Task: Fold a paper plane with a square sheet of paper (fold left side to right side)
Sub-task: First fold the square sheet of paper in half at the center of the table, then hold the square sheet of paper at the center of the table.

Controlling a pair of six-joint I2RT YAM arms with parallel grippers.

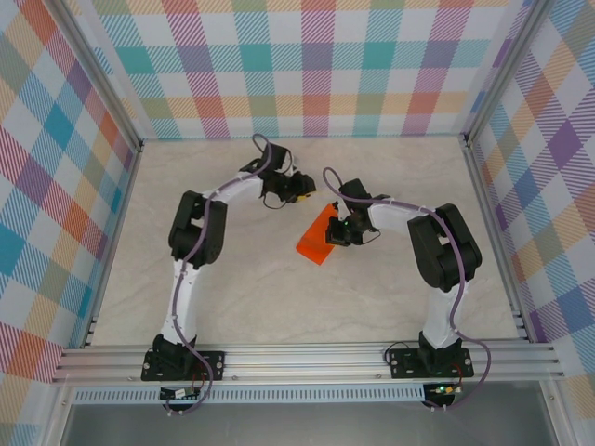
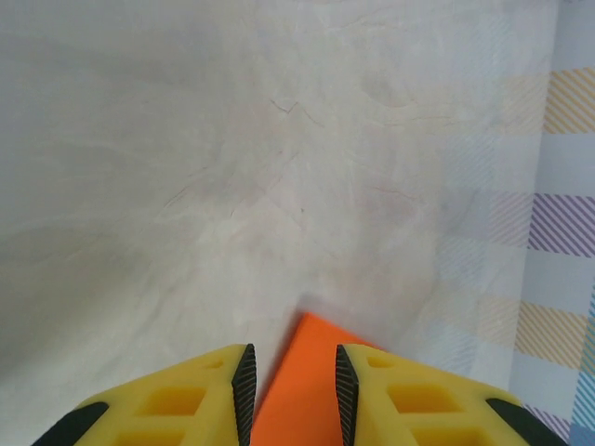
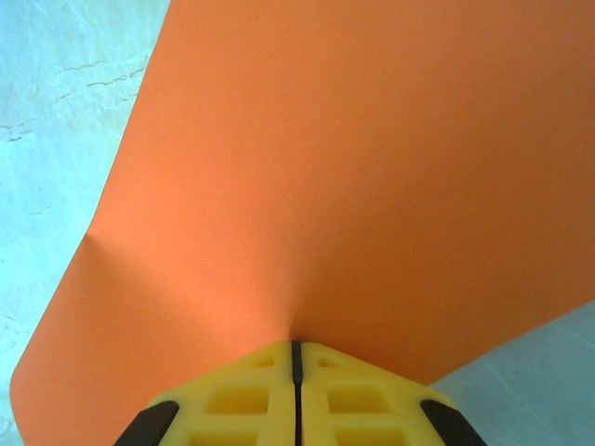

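Observation:
The square sheet of paper (image 1: 316, 238) is bright orange, resting on the middle of the table. My right gripper (image 1: 340, 229) is shut on its right edge; in the right wrist view the sheet (image 3: 353, 177) spreads out from the closed gripper (image 3: 297, 346). My left gripper (image 1: 299, 190) hangs just above and left of the paper's upper corner. It is open, and that orange corner (image 2: 299, 386) shows between its fingers (image 2: 244, 383), touching neither pad. No paper plane is in view.
The pale marbled tabletop (image 1: 242, 307) is ringed by checked walls (image 1: 307, 65) with metal posts. An aluminium rail (image 1: 297, 358) runs along the near edge, carrying both arm bases.

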